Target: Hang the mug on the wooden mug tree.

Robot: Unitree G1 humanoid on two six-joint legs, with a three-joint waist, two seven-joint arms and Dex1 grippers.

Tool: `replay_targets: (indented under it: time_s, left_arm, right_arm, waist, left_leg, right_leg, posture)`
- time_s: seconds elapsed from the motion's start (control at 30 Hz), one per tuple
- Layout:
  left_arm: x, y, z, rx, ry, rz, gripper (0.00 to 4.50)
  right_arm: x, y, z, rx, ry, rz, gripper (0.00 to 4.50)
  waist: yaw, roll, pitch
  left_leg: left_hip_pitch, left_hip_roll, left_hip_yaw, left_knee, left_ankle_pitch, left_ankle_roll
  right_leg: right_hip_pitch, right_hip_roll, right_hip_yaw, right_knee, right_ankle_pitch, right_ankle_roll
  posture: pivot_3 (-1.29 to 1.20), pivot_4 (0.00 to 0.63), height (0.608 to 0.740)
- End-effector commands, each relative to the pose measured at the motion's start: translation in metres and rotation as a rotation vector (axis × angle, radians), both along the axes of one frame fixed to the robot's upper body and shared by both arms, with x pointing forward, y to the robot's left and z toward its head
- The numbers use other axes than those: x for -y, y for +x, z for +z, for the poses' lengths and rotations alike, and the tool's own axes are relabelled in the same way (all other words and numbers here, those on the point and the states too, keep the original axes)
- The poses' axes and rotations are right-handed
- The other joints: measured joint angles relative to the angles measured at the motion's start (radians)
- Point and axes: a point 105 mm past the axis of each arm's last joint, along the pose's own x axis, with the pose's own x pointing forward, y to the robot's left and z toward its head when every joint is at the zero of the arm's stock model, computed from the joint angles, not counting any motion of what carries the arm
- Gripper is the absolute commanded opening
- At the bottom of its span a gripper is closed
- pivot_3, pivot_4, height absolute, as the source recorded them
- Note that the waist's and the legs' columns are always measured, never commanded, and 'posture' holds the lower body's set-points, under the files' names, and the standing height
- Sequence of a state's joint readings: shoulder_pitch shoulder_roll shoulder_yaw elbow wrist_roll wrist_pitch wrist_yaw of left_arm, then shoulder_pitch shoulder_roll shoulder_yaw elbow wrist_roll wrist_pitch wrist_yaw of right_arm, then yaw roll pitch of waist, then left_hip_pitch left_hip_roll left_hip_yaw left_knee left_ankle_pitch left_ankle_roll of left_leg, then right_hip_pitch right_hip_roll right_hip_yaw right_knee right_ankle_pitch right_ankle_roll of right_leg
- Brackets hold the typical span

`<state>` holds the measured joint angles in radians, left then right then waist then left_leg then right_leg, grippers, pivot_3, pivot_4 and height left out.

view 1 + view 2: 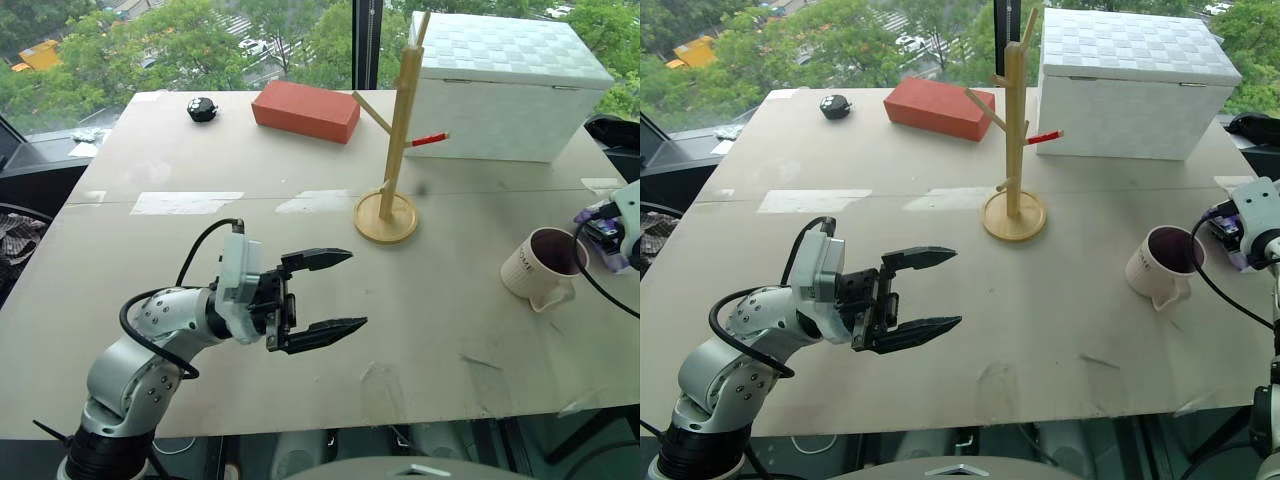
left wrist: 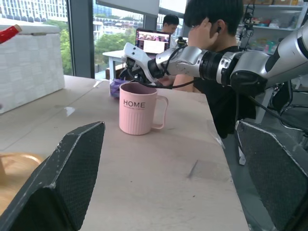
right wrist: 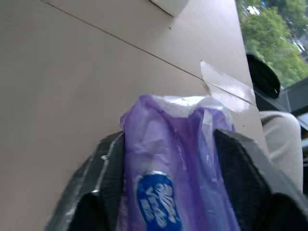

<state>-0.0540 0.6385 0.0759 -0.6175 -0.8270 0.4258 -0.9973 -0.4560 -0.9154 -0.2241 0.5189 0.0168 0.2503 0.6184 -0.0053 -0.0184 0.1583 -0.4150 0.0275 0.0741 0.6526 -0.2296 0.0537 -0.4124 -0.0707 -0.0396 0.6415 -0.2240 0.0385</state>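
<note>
Near the table's right edge, well apart from the mug tree (image 1: 392, 150), your mug (image 1: 540, 268) stands upright, stiff, probably slick, best taken by its handle; left gripper (image 1: 335, 292) gapes empty, right gripper (image 3: 166, 192) straddles a purple packet (image 3: 173, 159).

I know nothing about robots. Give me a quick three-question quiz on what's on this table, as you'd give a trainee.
1. True or false: the mug already hangs on the wooden mug tree.
2. What colour is the tip of the mug tree's coloured peg? A red, B blue, C green.
3. Fill in: the left gripper hovers over the table with its jaws ___, holding nothing.

Key:
1. False: the mug stands on the table, off to the right of the tree.
2. A.
3. open.
</note>
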Motion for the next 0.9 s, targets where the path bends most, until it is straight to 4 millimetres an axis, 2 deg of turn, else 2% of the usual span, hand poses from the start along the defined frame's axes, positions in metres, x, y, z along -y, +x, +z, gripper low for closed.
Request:
replay_targets:
  time_s: [0.03,0.17,0.27,0.3,0.4,0.5,0.57,0.63,0.8,0.9]
  left_arm:
    - [0.001,-0.002,0.006,0.035,-0.017,-0.003,4.5]
    - [0.001,0.002,0.006,0.028,-0.018,-0.019,4.5]
    - [0.0,0.008,0.006,0.024,-0.016,-0.037,4.5]
    - [-0.001,0.009,0.006,0.023,-0.015,-0.04,4.5]
    - [-0.005,0.014,0.004,0.006,-0.008,-0.066,4.5]
    - [-0.01,0.015,0.003,-0.024,-0.006,-0.085,4.5]
    - [-0.012,0.01,-0.002,-0.053,0.019,-0.124,4.5]
    - [-0.013,0.006,-0.005,-0.072,0.032,-0.157,4.5]
    - [-0.012,0.009,-0.001,-0.072,0.028,-0.161,4.5]
    - [-0.012,0.009,0.0,-0.071,0.033,-0.16,4.5]
  right_arm:
    - [-0.008,-0.022,0.045,0.073,0.008,0.075,3.55]
    - [-0.025,-0.07,0.062,0.039,0.102,0.132,3.55]
    - [-0.05,-0.113,0.064,-0.024,0.192,0.181,3.55]
    - [-0.056,-0.122,0.063,-0.04,0.21,0.186,3.55]
    - [-0.088,-0.167,0.042,-0.151,0.365,0.191,3.55]
    - [-0.114,-0.188,0.017,-0.208,0.423,0.165,3.55]
    - [-0.128,-0.188,0.002,-0.186,0.463,0.127,3.55]
    - [-0.133,-0.177,-0.009,-0.146,0.477,0.066,3.55]
    - [-0.129,-0.154,-0.025,-0.044,0.457,-0.128,3.55]
    - [-0.125,-0.145,-0.033,-0.011,0.433,-0.206,3.55]
  waist:
    - [0.008,0.0,0.0]
    - [0.026,0.001,0.0]
    - [0.029,0.002,0.0]
    - [0.03,0.001,0.0]
    - [0.027,-0.001,-0.002]
    - [0.019,-0.002,-0.002]
    - [0.016,-0.003,-0.003]
    - [0.01,-0.003,-0.003]
    - [0.011,-0.002,-0.003]
    - [0.018,-0.002,-0.003]
  left_leg:
    - [0.0,0.0,0.0,0.0,0.0,0.0]
    - [0.0,0.0,-0.001,0.0,0.0,0.0]
    - [-0.001,0.001,-0.002,0.0,0.0,0.0]
    - [-0.001,0.001,-0.002,0.0,0.0,0.0]
    - [0.0,0.002,-0.003,0.0,0.0,0.0]
    - [0.001,0.003,-0.003,0.0,0.0,0.0]
    - [0.001,0.003,-0.002,0.0,0.0,0.0]
    - [0.001,0.005,-0.002,0.001,-0.001,-0.001]
    - [-0.001,0.004,-0.001,0.001,-0.003,-0.005]
    - [-0.002,0.004,-0.002,-0.001,-0.001,-0.001]
  right_leg:
    - [0.0,0.0,0.0,0.0,0.0,0.0]
    - [0.001,0.0,-0.001,-0.001,-0.001,0.001]
    - [0.001,0.0,-0.002,0.0,-0.002,0.003]
    - [0.001,0.0,-0.003,-0.001,-0.003,0.004]
    - [0.001,0.0,-0.003,0.0,-0.005,0.002]
    - [0.001,0.001,-0.003,0.0,-0.005,0.001]
    - [0.001,0.001,-0.002,0.0,-0.005,0.001]
    - [0.0,0.0,-0.002,0.0,-0.005,0.0]
    - [-0.002,-0.006,0.0,-0.001,-0.004,-0.001]
    - [-0.002,-0.002,-0.001,-0.002,-0.003,-0.003]
  posture:
    - [0.0,0.15,0.74]
    - [0.0,0.15,0.74]
    - [0.0,0.15,0.74]
    - [0.0,0.15,0.74]
    - [0.0,0.15,0.74]
    - [0.0,0.15,0.74]
    - [0.0,0.15,0.74]
    - [0.0,0.15,0.74]
    - [0.0,0.15,0.74]
    - [0.0,0.15,0.74]
